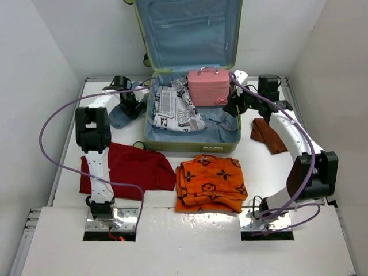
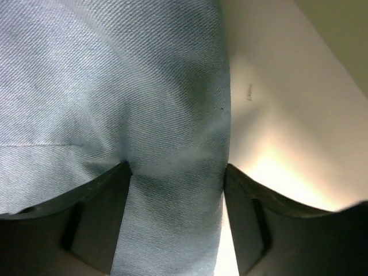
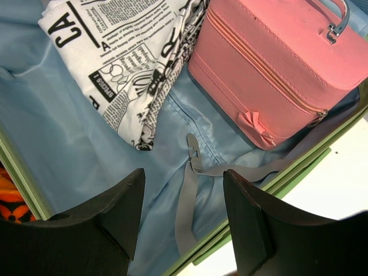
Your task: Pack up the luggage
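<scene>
While our left gripper (image 2: 175, 172) stands spread astride the denim garment (image 2: 103, 80) just left of the open luggage (image 1: 192, 148) at the table's back, our right gripper (image 3: 183, 184) hangs unclenched, empty, over its lining; next, we judge: clamp the denim, fold it over.

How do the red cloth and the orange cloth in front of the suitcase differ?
The red cloth is plain; the orange cloth bears a dark printed pattern. The red cloth lies loosely spread; the orange cloth is folded in layers. Both lie on the table, outside the open suitcase.
</scene>
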`<state>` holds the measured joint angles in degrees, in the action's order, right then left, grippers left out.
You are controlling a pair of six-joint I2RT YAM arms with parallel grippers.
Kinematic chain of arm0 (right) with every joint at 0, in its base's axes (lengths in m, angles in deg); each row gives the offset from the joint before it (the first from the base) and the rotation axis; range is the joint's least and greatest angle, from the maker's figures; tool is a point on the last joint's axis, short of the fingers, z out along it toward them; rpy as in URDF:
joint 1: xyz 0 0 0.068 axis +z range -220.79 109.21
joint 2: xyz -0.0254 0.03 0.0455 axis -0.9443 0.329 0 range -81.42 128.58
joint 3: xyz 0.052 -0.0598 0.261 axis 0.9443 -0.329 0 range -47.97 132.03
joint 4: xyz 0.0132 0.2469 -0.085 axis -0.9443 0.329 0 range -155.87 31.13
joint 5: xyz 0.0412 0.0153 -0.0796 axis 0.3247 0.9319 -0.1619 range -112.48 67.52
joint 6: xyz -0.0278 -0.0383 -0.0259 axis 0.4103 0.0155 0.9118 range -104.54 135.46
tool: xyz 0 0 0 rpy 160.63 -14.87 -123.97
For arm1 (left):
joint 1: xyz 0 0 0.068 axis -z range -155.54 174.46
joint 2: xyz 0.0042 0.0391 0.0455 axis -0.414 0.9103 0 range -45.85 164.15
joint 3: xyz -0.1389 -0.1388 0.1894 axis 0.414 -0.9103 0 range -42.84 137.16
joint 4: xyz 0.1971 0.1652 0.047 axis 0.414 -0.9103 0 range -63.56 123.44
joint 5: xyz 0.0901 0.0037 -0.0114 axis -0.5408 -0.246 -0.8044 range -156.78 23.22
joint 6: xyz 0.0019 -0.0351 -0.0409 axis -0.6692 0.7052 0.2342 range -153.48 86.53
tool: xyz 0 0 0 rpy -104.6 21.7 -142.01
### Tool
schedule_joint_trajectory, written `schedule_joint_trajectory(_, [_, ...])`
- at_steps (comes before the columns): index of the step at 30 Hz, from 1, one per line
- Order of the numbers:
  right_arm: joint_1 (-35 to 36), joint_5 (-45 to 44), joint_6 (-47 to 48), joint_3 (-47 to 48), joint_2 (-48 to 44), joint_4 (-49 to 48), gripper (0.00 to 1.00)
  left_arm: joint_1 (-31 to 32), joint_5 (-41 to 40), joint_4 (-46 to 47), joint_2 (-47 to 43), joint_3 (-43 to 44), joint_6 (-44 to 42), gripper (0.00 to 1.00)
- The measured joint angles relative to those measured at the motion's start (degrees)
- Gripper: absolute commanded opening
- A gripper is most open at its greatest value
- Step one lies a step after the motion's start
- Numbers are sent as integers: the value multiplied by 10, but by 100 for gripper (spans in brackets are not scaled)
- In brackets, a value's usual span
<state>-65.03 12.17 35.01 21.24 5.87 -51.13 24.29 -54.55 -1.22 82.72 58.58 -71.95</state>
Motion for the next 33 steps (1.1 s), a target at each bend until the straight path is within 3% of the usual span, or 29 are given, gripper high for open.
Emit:
schedule_joint_trajectory(4, [0, 0, 0, 0, 0, 2, 56, 1, 2, 13, 7, 4, -14, 33])
schedule_joint_trajectory(7, [0, 0, 0, 0, 0, 4, 56, 1, 0, 17, 7, 4, -12, 18])
schedule_joint_trajectory(8, [0, 0, 0, 0, 0, 4, 55, 1, -2, 17, 7, 5, -9, 8])
schedule_joint_trajectory(10, [0, 0, 0, 0, 0, 4, 55, 1, -6, 18, 7, 5, 1, 1])
schedule_joint_trajectory(15, [0, 0, 0, 0, -6, 8, 54, -5, 9, 7, 8, 16, 35, 0])
schedule_joint_trajectory(22, [0, 0, 2, -9, -35, 8, 54, -98, 195, -82, 33, 132, 179, 0])
schedule_joint_trajectory(28, [0, 0, 2, -22, -49, 8, 54, -162, 302, -14, 15, 169, 351, 0])
schedule_joint_trajectory(33, [0, -1, 2, -33, -56, 8, 54, -124, 301, 43, -12, 185, 424, 0])
